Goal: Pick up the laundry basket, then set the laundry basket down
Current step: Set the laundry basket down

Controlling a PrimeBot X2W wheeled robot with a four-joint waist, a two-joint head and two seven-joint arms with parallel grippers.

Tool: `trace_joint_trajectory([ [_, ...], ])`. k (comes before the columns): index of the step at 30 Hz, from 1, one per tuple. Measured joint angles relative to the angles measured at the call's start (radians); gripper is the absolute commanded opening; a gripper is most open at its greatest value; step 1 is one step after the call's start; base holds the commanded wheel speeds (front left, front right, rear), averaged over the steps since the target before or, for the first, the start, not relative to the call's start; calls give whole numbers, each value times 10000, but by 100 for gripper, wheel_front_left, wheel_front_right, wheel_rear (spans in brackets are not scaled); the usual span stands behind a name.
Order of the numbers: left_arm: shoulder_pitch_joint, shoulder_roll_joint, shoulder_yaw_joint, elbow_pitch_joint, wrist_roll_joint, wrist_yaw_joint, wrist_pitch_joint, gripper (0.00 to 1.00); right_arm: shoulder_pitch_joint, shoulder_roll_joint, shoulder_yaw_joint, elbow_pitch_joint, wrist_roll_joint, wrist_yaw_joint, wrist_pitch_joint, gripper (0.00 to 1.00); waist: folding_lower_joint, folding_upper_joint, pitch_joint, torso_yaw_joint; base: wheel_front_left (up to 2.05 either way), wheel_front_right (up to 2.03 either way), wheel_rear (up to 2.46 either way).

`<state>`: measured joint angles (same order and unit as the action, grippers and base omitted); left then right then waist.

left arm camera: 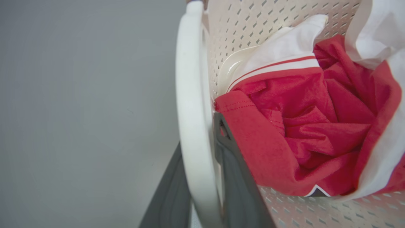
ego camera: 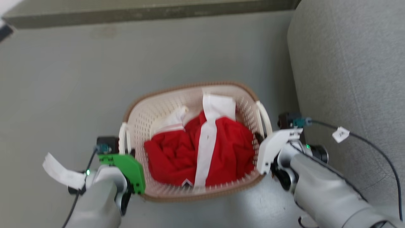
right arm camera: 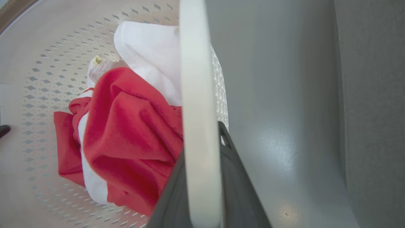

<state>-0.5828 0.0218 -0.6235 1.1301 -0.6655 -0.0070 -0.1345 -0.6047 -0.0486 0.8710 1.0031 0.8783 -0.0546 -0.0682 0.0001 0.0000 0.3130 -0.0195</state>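
Note:
The laundry basket, cream-white and perforated with a brown rim, lies between my two arms over the grey floor. A crumpled red and white garment is inside it. My left gripper is shut on the basket's left white handle. In the left wrist view its dark fingers clamp that handle from both sides. My right gripper is shut on the right white handle. The right wrist view shows the handle running between its fingers. Whether the basket touches the floor I cannot tell.
A grey upholstered seat stands close on the right, beside my right arm. A dark ledge runs along the far edge of the floor. Open grey floor lies to the left and beyond the basket. Tagged cables hang from both wrists.

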Motion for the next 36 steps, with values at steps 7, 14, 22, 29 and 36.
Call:
trace_joint_trajectory([
  [7, -834, 2, 59, -157, 12, 119, -75, 0, -900, -38, -192, 136, -96, -10, -163, 0, 0, 0, 880, 8, 0, 0, 0],
  [14, -1573, 0, 92, -270, 15, 224, -127, 0, -1590, -75, -295, 222, -98, -73, -378, 0, 1, 0, 1769, 48, 0, 0, 0],
  [22, -2183, 21, 88, -332, 125, 336, -174, 0, -2239, -100, -328, 341, -171, -69, -502, 0, 1, 0, 2668, 86, 0, 0, 0],
  [29, -2828, 29, 88, -389, 211, 424, -301, 0, -2902, -115, -428, 479, -207, -63, -677, 0, 1, 0, 3563, 133, 0, 0, 0],
  [36, -3535, 40, 90, -441, 328, 516, -441, 0, -3623, -146, -525, 600, -278, -42, -846, 0, 1, 0, 4588, 212, 0, 0, 0],
])
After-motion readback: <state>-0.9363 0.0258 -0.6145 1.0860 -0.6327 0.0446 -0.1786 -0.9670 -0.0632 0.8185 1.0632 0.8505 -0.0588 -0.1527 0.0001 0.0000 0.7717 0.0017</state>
